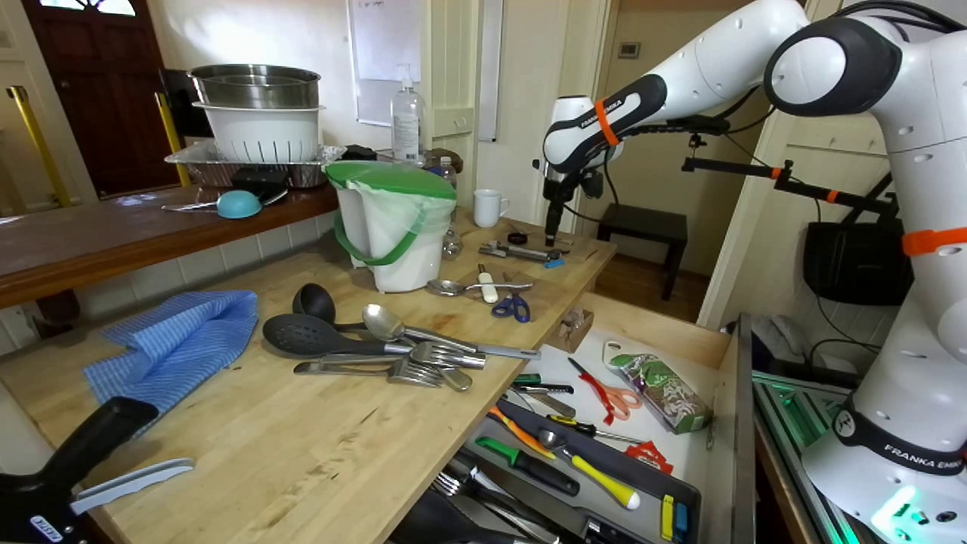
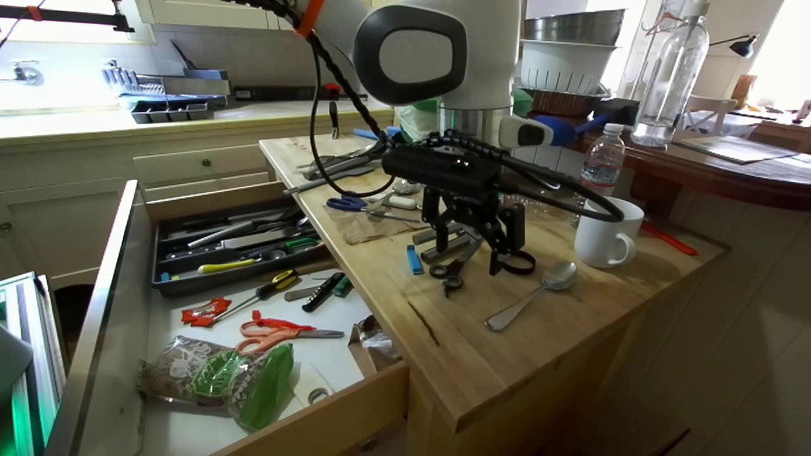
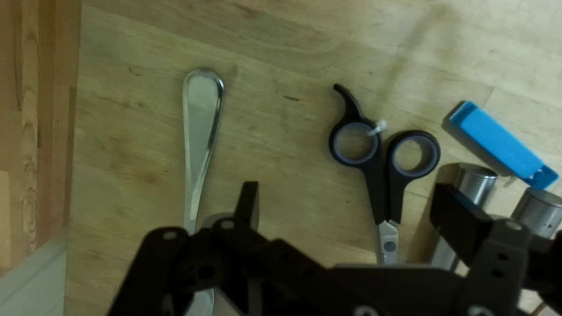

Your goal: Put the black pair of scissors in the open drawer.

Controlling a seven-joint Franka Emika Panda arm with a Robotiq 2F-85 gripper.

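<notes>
The reach, I'd say: the gripper point(image 3: 353, 208) spread, the black scissors point(image 3: 375, 193) unheld on the worktop point(image 3: 281, 140), handles toward one o'clock in the wrist view. Next it should lower and pinch, minding the metal tubes point(image 3: 476, 186) at three; there's more room toward eleven. In an exterior view the open drawer point(image 2: 355, 405) sits at nine, past the worktop's edge.

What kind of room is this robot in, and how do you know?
Most likely a kitchen, perhaps in somebody's home. There's a tap at the far counter, a dark ladle lying on the wooden worktop, and an open drawer with cutlery in it.
</notes>
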